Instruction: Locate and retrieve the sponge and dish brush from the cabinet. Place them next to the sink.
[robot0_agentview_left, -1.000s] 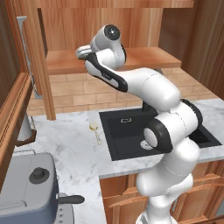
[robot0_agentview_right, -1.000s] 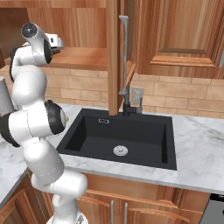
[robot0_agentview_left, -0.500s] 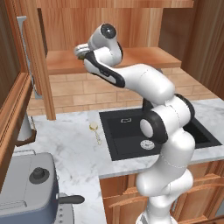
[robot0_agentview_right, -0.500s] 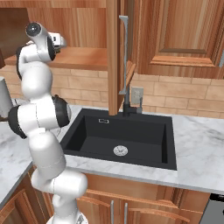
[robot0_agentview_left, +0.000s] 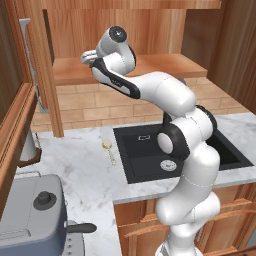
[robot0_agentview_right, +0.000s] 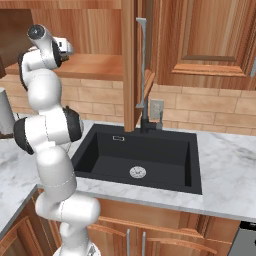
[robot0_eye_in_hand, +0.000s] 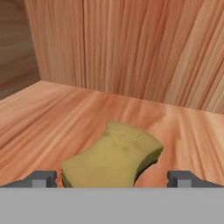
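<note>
The sponge (robot0_eye_in_hand: 111, 157), an olive-yellow block, lies on the wooden shelf (robot0_eye_in_hand: 183, 131) of the cabinet (robot0_agentview_left: 165, 65). My gripper (robot0_eye_in_hand: 113, 179) is open, with one fingertip on either side of the sponge's near end and not touching it. From the base, the gripper (robot0_agentview_left: 87, 57) reaches into the open cabinet just above the shelf (robot0_agentview_right: 95, 65). The dish brush (robot0_agentview_left: 109, 150) lies on the white marble left of the black sink (robot0_agentview_left: 145, 150), cream head toward the wall. The sink (robot0_agentview_right: 150, 150) has a round silver drain.
The open cabinet door (robot0_agentview_right: 129, 65) with its grey bar handle (robot0_agentview_right: 142, 60) hangs over the sink's back edge. Another door (robot0_agentview_left: 45, 75) stands open at the left. A black faucet (robot0_agentview_right: 147, 117) rises behind the basin. A grey appliance (robot0_agentview_left: 30, 210) sits at the front left.
The arm's elbow has swung upward and the hand has edged a little left along the shelf. The jaws have stayed open.
</note>
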